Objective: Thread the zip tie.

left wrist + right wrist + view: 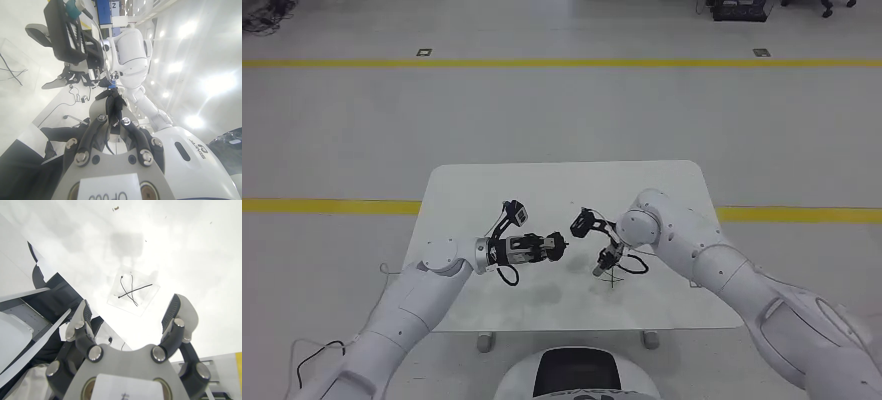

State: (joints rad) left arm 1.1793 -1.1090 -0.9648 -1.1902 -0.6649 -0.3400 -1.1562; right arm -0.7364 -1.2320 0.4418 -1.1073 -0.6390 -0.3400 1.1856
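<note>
Left tool is clenched, apparently on a thin black zip tie. Right tool is released above crossed spare ties in a clear tray on the surface. Recommendation: pinch the tail near its tip and align it squarely with the head.

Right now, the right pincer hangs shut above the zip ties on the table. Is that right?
No. The right pincer is open, not shut: the right wrist view shows its fingers spread wide apart. The rest holds: it hangs above the zip ties on the table.
</note>
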